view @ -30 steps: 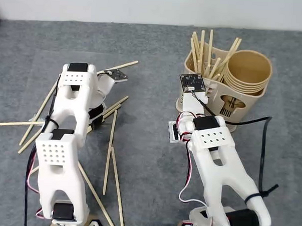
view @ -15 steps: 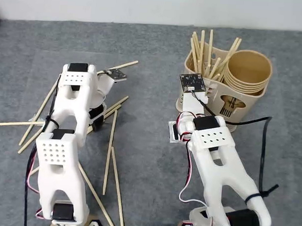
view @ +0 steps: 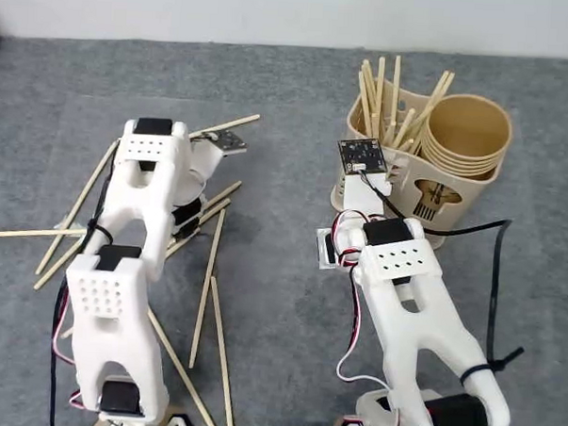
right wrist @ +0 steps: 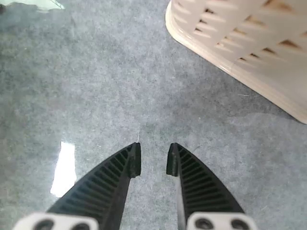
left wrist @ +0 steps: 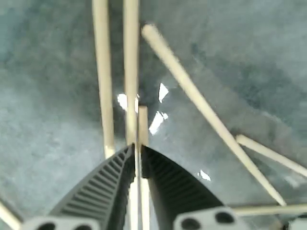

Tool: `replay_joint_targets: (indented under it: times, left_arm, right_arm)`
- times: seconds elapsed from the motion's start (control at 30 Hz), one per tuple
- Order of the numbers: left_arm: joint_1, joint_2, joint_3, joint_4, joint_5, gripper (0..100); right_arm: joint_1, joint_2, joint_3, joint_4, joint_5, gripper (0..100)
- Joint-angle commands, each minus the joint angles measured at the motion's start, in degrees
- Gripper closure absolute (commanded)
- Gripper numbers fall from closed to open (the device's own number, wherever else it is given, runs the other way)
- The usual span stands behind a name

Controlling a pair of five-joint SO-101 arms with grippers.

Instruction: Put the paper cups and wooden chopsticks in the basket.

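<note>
Chopsticks [view: 205, 287] lie scattered on grey table [view: 289, 100] at left & lower centre of high view, around L arm [view: 138, 197]. L gripper [left wrist: 137, 152] has fingers shut on nothing, w/ chopsticks just beneath them. R gripper [right wrist: 153, 160] hangs over bare table near basket [view: 454, 197], fingers a bit apart, nothing btw them. Basket sits upper right, holding stacked paper cups [view: 466, 136] & upright chopsticks.

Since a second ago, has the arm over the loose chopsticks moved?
Yes. The left arm has shifted slightly toward the basket, which has stayed put.
</note>
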Motion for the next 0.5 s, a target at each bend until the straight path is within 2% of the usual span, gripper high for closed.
replay_joint_targets:
  times: [0.0, 0.3, 0.47]
  left_arm:
    - [0.1, -9.8, -0.2, 2.0, 0.5, 99]
    - [-1.3, -14.9, -0.2, 1.8, 2.1, 98]
    - [-3.2, -10.3, -0.2, -2.9, 2.1, 86]
  right_arm:
    - [0.7, -2.5, -0.2, 0.5, 0.6, 89.4]
    - [0.7, -2.5, -0.3, 1.2, 0.6, 89.3]
    - [0.7, -2.5, -0.3, 1.2, 0.6, 89.2]
